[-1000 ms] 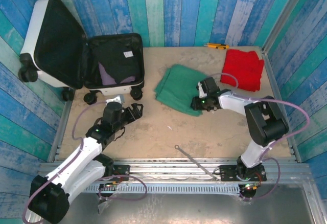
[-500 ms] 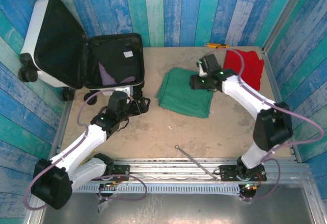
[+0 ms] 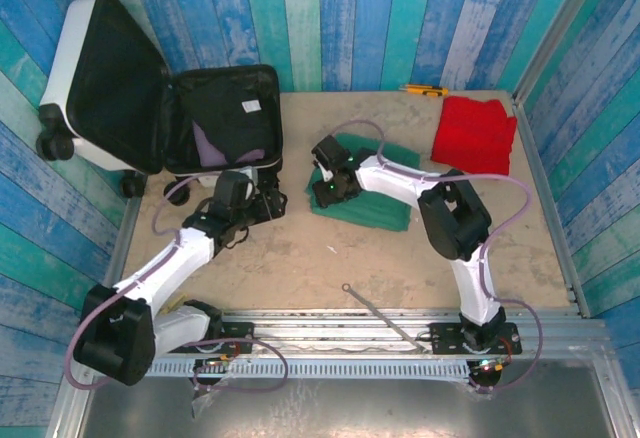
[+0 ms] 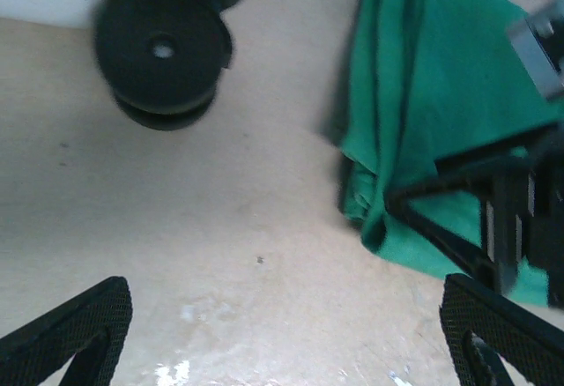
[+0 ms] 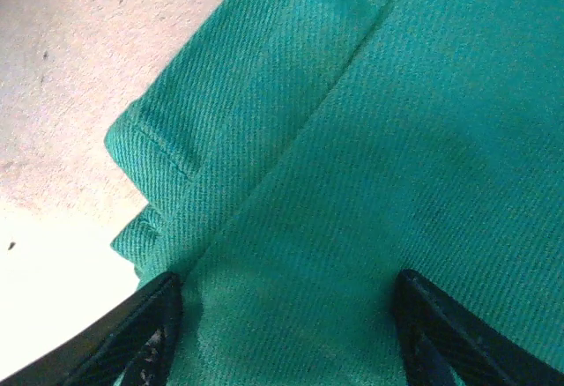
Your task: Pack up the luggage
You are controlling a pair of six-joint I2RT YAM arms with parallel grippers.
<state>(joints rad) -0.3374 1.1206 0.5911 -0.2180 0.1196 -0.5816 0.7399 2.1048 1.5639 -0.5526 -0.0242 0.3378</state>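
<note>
Bare table [image 3: 330, 258] stretches along the near side. The left gripper [image 3: 264, 203], spread wide and empty, hovers beside a suitcase wheel [image 4: 160, 51]. The right gripper [image 5: 284, 287], fingers apart, rests on the green cloth's [image 3: 378, 205] left edge. The suitcase [image 3: 72, 53] lies open, far left.

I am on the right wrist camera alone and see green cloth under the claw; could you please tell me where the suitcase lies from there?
Observer: The suitcase lies open at the table's far left corner, to the left of the green cloth.
Operator: Thank you. Is anything packed inside?
Observer: Yes, a dark garment lies in the half resting on the table.
Operator: And where is the left claw?
Observer: The left claw is open and low over bare table, between a suitcase wheel and the cloth's left edge.
</note>
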